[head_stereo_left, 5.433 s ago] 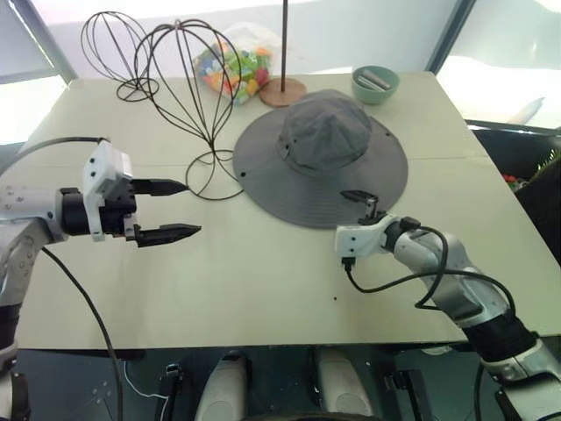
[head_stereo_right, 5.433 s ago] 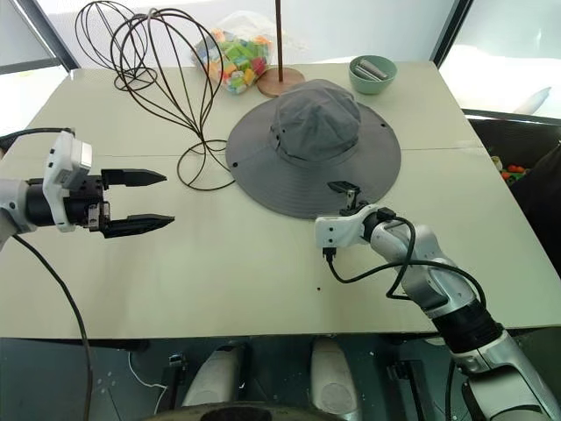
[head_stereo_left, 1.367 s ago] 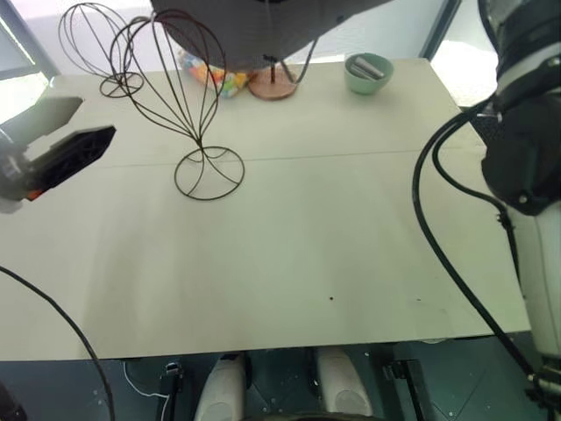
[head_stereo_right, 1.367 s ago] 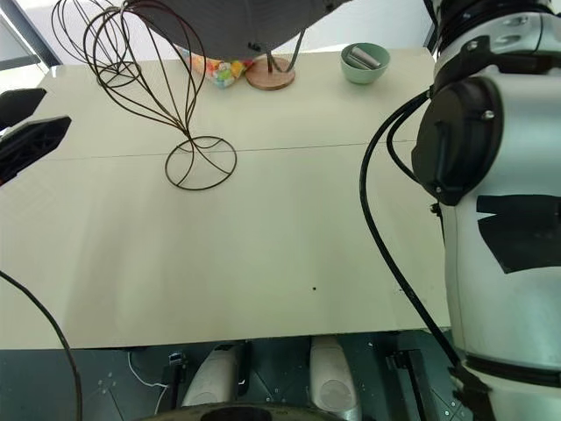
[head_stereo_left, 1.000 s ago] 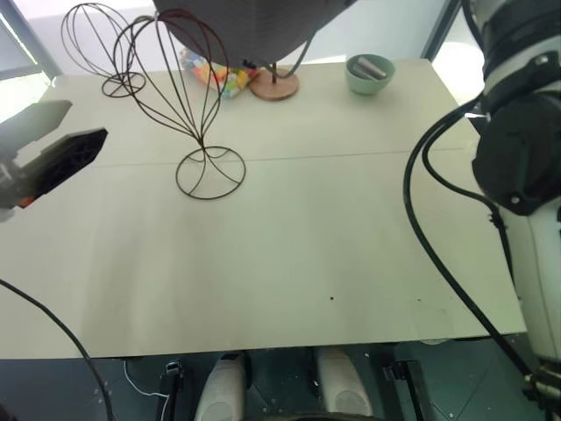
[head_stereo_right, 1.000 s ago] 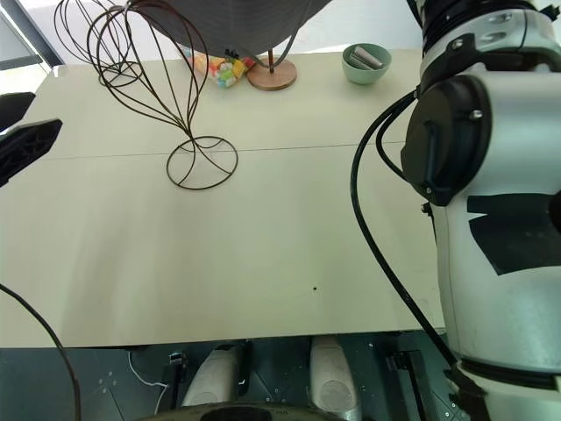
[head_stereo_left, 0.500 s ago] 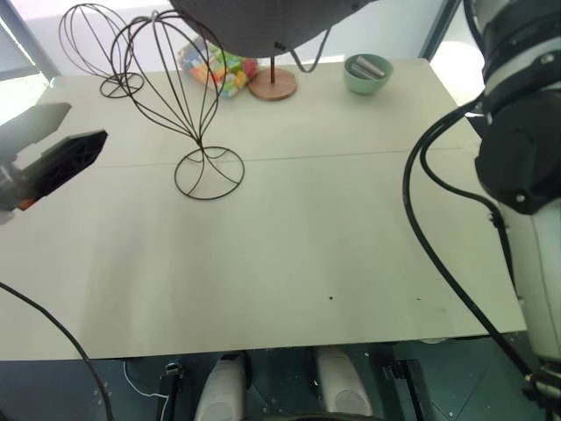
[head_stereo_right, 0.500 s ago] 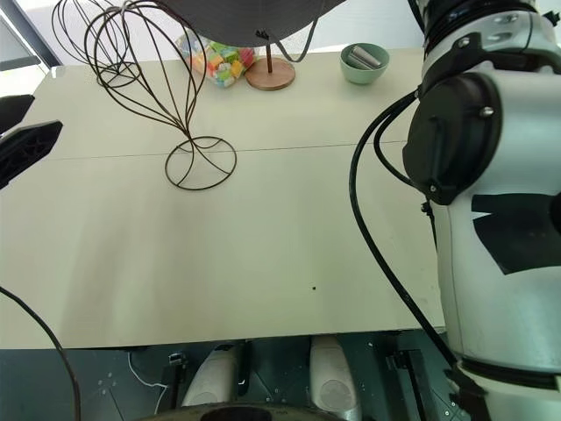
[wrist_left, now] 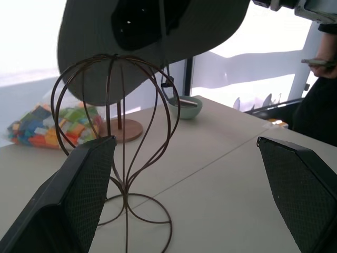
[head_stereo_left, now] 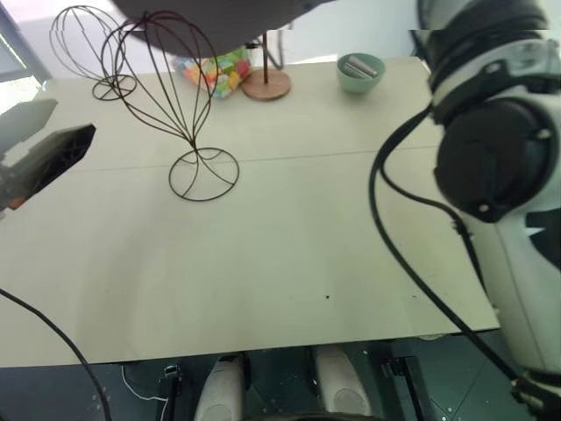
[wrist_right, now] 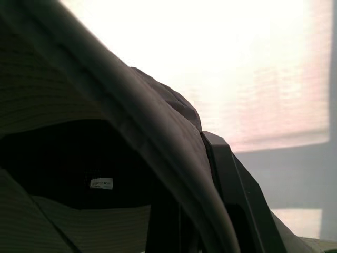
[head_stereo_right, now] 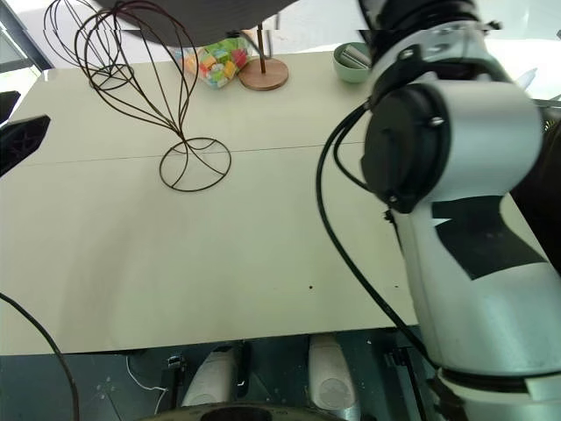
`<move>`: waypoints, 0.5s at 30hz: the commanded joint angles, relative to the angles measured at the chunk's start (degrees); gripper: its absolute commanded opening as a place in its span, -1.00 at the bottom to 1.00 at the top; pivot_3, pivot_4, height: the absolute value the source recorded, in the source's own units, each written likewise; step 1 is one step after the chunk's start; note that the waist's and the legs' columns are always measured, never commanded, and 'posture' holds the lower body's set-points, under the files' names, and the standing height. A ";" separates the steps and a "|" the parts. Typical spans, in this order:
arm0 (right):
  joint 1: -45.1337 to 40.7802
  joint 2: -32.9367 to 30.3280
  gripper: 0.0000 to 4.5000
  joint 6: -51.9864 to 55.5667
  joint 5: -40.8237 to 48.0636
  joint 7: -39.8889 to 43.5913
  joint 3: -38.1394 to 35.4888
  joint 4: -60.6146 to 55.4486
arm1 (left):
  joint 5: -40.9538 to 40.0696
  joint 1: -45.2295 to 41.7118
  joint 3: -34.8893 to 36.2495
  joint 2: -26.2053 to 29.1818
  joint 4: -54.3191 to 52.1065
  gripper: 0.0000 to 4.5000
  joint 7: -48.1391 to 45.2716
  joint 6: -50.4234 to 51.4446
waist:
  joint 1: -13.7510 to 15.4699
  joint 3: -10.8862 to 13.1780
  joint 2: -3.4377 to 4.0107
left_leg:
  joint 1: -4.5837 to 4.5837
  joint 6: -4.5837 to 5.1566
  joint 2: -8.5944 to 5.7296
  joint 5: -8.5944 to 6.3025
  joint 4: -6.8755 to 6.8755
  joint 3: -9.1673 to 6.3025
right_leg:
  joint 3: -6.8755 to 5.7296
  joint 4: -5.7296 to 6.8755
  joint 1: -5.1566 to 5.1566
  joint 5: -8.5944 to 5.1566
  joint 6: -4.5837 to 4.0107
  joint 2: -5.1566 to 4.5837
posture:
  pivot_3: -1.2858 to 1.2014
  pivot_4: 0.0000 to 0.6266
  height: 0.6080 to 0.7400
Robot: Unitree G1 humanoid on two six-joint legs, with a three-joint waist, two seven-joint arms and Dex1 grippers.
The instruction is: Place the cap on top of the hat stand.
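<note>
Beige table [head_stereo_left: 289,219], hat stand [head_stereo_left: 180,105], 2nd wire stand [head_stereo_left: 83,44], blocks bag [head_stereo_left: 210,70], pole base [head_stereo_left: 266,85], green bowl [head_stereo_left: 359,72]

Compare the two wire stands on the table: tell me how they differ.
The hat stand rises taller and stands nearer the table's middle, with the grey cap hanging just above its top; the smaller wire stand sits at the far left corner, rounder, with nothing over it. The hat stand's loop base is wider than the smaller stand's. Both are dark, thin-wire, balloon-shaped cages on round loop bases, upright.
</note>
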 commanded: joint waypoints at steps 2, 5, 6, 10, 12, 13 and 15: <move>-5.12 2.62 -0.99 -2.55 2.74 1.48 -1.27 -2.64 | -0.65 -0.40 2.79 0.58 -0.17 1.00 0.70 -1.27 | -0.03 0.00 0.00 | 0.00 0.00 0.00 0.00 -0.01 -0.01 | 0.00 0.04 -0.03 0.00 0.00 0.00 | 0.03 -0.52 1.00; -3.20 6.38 -0.99 -3.21 1.99 4.40 1.18 -3.68 | -1.01 0.11 4.35 0.91 -0.30 1.00 1.57 -0.76 | -0.05 -0.05 -0.08 | -0.01 0.00 0.00 0.00 -0.01 -0.01 | 0.00 0.03 -0.02 0.00 0.00 0.00 | 0.03 -0.52 1.00; -2.68 7.08 -0.99 -3.38 1.56 5.29 2.04 -3.96 | -1.00 0.42 4.87 1.00 -0.31 1.00 1.68 -0.59 | -0.11 -0.04 -0.07 | -0.01 0.00 0.00 0.00 0.00 -0.01 | 0.00 0.03 -0.02 0.00 0.00 0.00 | 0.03 -0.52 1.00; 1.86 10.08 -0.99 -7.39 -2.27 9.17 8.34 -7.02 | -2.47 2.84 10.45 1.74 0.16 1.00 2.06 1.20 | -0.34 -0.07 -0.12 | 0.04 0.00 0.00 0.00 0.02 -0.02 | 0.00 0.18 -0.04 0.00 0.00 0.00 | 0.03 -0.52 1.00; 6.02 11.14 -0.99 -12.39 -5.89 9.57 13.10 -10.31 | -4.61 4.64 14.45 2.42 0.17 1.00 2.06 2.97 | -0.37 -0.08 -0.14 | 0.04 0.00 0.00 0.00 0.03 -0.02 | 0.00 0.39 -0.07 0.00 -0.01 0.00 | 0.03 -0.52 1.00; 8.31 11.55 -0.99 -14.59 -7.20 9.61 15.03 -12.22 | -5.47 5.66 16.37 2.73 0.02 1.00 2.03 3.80 | -0.35 -0.11 -0.20 | 0.03 0.00 -0.01 0.00 0.05 -0.02 | 0.00 0.43 -0.08 0.00 -0.01 -0.01 | 0.03 -0.52 1.00; 12.79 11.95 -0.99 -18.38 -9.57 8.73 18.34 -16.27 | -7.49 7.42 19.97 3.44 0.12 1.00 2.46 5.55 | -0.29 -0.11 -0.19 | 0.02 0.00 -0.01 0.00 0.05 -0.04 | 0.00 0.45 -0.10 0.00 -0.01 -0.01 | 0.03 -0.52 1.00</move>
